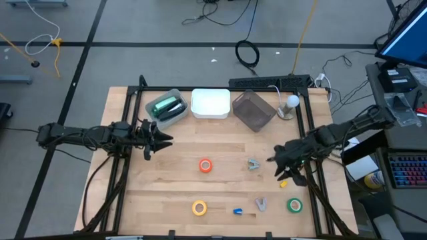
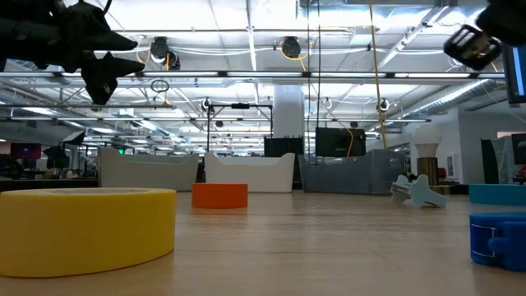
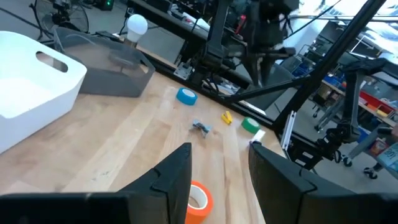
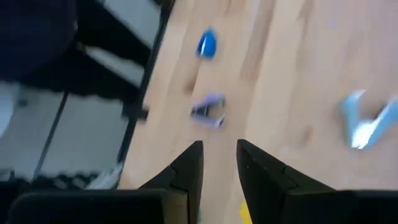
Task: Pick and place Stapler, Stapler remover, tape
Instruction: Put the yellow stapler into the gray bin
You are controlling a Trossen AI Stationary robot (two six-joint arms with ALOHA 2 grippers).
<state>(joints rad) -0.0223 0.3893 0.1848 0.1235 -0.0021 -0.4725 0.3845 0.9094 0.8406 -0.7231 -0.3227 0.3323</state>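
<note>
Risk: the right gripper (image 1: 280, 162), fingers slightly parted and empty, hangs near the grey metal staple remover (image 1: 253, 164) and may nudge it aside; the left gripper (image 1: 157, 138), parted and empty, waits beside the bins. Containers: clear plastic bin (image 1: 179, 116) holds a green stapler (image 1: 167, 105); white plastic tub (image 1: 211, 113) and smoky grey bin (image 1: 254, 112), contents unseen. The orange tape ring (image 1: 205, 165) lies just beside that remover; yellow (image 1: 199, 208) and green (image 1: 294, 205) rolls lie nearer the table's front edge.

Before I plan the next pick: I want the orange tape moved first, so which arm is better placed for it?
Left, probably. The left tool hangs open nearer the orange tape, which shows just past its fingers in the left wrist view. The right tool sits farther off, by the staple removers.
</note>
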